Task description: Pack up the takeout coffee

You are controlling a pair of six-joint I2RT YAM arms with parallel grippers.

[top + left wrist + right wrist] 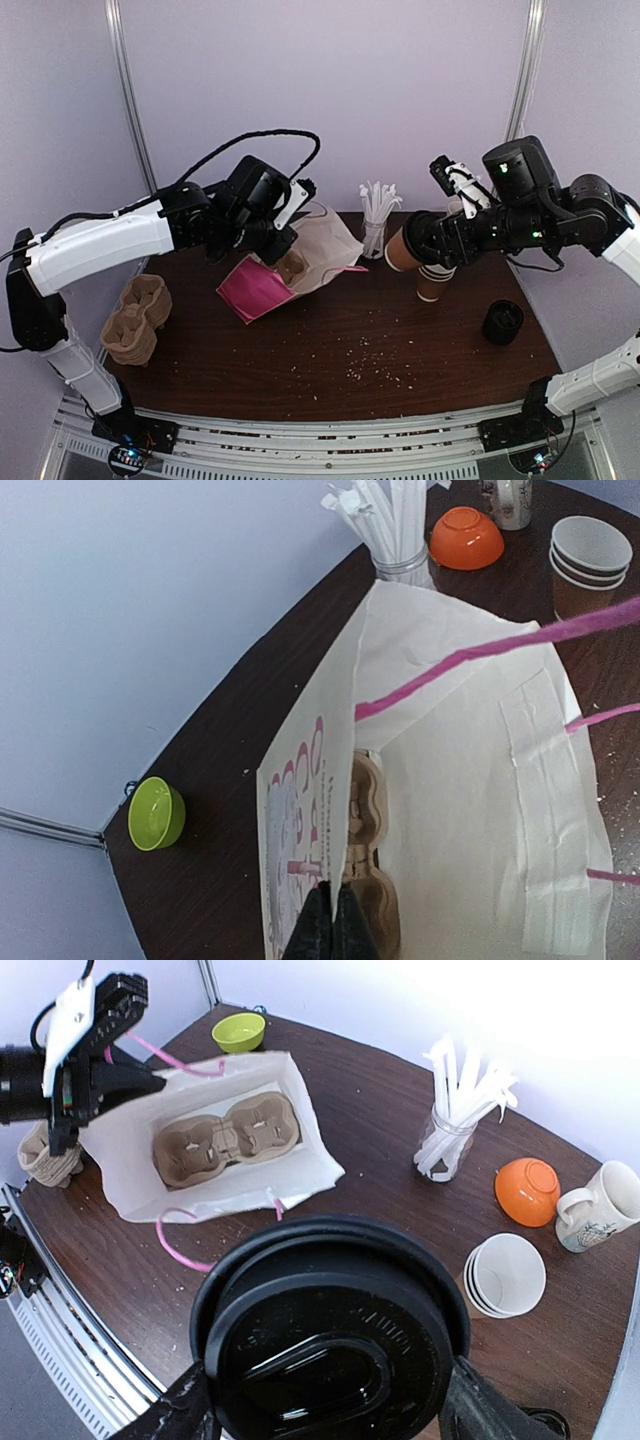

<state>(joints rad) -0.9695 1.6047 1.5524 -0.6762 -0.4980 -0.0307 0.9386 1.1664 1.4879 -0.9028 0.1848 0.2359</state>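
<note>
My right gripper [328, 1412] is shut on the takeout coffee, a brown paper cup [403, 250] whose black lid [330, 1340] fills the right wrist view, with a finger on each side. The cup hangs above the table, right of the white paper bag [325, 250]. The bag lies open, and a cardboard cup carrier [228, 1138] sits inside it. My left gripper [333, 920] is shut on the bag's printed side wall [300, 820] and holds the mouth open. The bag's pink handles [480, 650] stretch across the left wrist view.
A stack of empty paper cups [432, 282] stands under the right gripper. Beside it are a jar of straws [377, 215], an orange bowl [527, 1191] and a cream mug [600, 1205]. A green bowl [156, 813] sits behind the bag. Spare carriers [135, 318] lie far left and black lids [502, 322] far right.
</note>
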